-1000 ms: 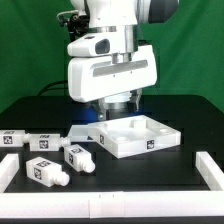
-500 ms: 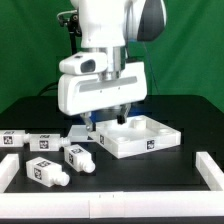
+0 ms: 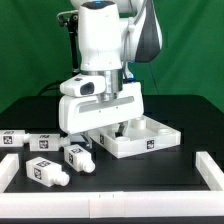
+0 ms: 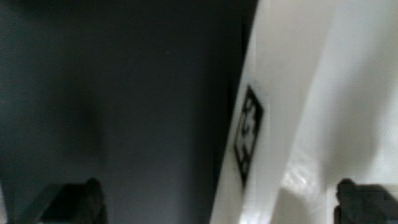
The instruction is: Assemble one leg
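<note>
Several white legs with black-and-white tags lie on the black table at the exterior view's left: one far left (image 3: 12, 137), one beside it (image 3: 45, 141), one nearer the tray (image 3: 78, 154) and one in front (image 3: 45, 170). My gripper (image 3: 103, 130) is low over the left wall of the large white square tray piece (image 3: 150, 142), its fingers showing below the white hand. In the wrist view the gripper (image 4: 222, 205) is open and holds nothing. Its dark fingertips (image 4: 80, 203) stand on either side of the tray's white tagged wall (image 4: 311, 100).
A low white rail (image 3: 110, 206) runs along the table's front and up the exterior view's right side (image 3: 210, 165). The robot's base and cables stand at the back.
The arm has come down and swung toward the exterior view's left, bringing the hand from above the tray down onto its left wall. The legs and the tray have not moved.
</note>
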You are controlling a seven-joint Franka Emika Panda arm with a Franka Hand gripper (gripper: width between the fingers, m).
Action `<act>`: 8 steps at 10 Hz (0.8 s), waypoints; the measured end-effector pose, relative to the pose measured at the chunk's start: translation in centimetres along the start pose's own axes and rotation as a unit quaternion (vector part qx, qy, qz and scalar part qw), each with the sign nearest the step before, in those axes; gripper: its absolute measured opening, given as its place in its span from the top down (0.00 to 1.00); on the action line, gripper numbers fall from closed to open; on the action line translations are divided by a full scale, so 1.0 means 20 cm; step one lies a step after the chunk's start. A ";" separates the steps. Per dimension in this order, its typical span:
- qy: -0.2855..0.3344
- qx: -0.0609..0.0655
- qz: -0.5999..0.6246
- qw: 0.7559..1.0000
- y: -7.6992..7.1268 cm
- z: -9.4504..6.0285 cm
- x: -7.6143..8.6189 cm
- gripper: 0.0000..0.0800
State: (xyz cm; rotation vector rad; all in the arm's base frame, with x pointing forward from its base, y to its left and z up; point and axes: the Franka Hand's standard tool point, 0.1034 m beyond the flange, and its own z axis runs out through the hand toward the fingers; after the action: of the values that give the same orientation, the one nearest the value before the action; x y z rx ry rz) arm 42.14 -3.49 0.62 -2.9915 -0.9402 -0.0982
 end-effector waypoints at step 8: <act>0.004 -0.002 0.070 0.998 0.02 -0.04 -0.01 0.93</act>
State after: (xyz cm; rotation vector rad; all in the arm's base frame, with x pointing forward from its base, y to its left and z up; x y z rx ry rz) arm 42.23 -3.93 1.38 -3.0474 -0.7280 -0.1107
